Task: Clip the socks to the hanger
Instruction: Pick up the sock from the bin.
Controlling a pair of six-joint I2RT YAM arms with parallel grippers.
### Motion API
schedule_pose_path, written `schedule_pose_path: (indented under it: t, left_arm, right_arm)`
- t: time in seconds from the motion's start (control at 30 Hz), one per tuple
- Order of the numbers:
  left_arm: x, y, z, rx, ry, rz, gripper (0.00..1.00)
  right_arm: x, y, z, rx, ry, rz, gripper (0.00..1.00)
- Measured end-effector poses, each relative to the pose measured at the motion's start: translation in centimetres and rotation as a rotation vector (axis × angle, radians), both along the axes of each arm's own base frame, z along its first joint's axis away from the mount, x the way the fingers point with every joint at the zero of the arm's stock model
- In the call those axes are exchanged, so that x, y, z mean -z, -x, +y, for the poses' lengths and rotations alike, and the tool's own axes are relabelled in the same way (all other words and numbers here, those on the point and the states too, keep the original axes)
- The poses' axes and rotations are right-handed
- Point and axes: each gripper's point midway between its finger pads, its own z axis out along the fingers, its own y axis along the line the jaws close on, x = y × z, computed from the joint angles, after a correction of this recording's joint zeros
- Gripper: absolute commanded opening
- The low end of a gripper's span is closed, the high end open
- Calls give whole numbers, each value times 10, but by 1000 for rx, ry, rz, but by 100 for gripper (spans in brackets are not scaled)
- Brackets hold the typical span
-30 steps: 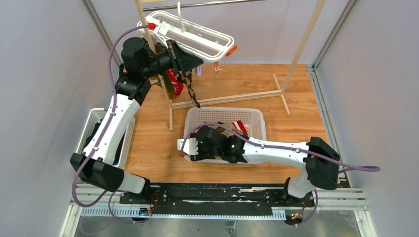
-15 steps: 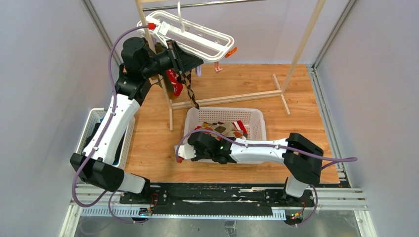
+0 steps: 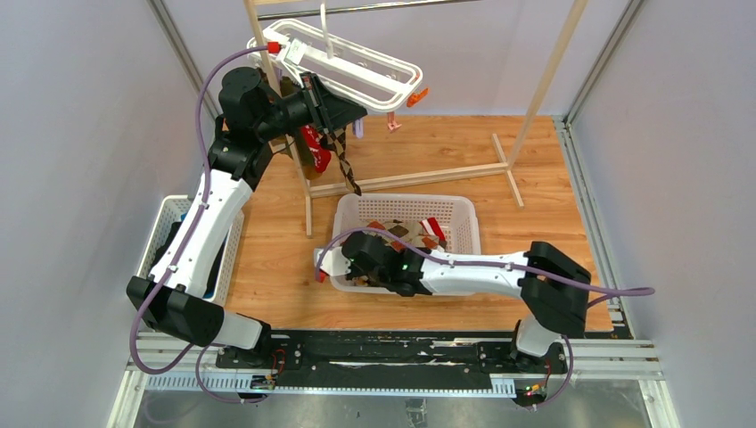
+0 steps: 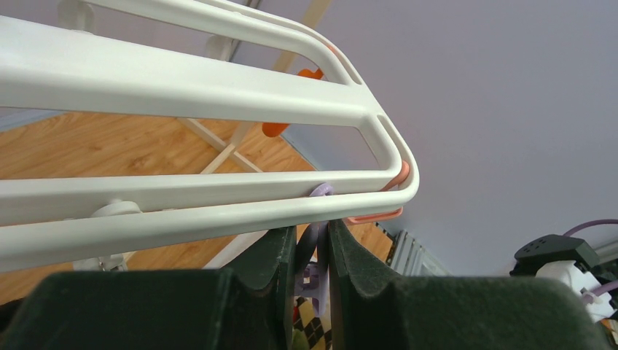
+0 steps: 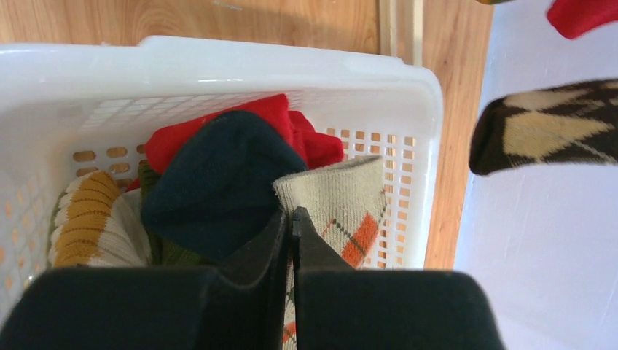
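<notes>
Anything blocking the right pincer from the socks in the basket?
Nothing visible. The right pincer sits shut inside the white basket, with its tips where the navy sock meets the beige argyle sock. Whether either sock is pinched is unclear.

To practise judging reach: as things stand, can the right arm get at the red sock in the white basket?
Probably yes. Its fingers sit shut inside the basket, and the red sock lies just beyond them, partly behind a navy sock but exposed on top.
</notes>
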Motion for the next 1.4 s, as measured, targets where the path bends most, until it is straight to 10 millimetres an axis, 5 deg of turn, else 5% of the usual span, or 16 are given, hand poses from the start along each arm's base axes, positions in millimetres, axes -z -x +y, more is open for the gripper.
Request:
schedule_pose_path:
  t: [0.17,0.4,0.5,0.6,0.73,0.83,0.93,1.33,1.4]
  left_arm:
    - [1,0,0,0,-1,4,0]
    - [0,2,1,1,-4,4,0]
    - [0,3,1,3,-3,2,0]
    - [0,3,1,4,-3,2,0]
    - [0,4,0,7,-4,2,0]
    - [0,4,0,7,-4,2,0]
    - [0,4,1,7,-4,2,0]
    - [0,5,0,11,-4,4,0]
    - [0,5,0,14,-4,4,0]
  right_arm:
    - [-31,3,-7,48,-175,59,0]
    - [-112,1,-27,90,-561,133,0]
    - [-122,5,-29,81,-649,172,0]
    - [-112,11,-25,71,-657,228,0]
    - [-72,21,-14,75,-625,340,0]
    - [-31,26,-11,109,-585,420,18]
    - [-11,27,-11,149,-575,459,29]
    - [-26,9,-10,222,-686,393,36]
    - [-26,8,-10,227,-687,392,25]
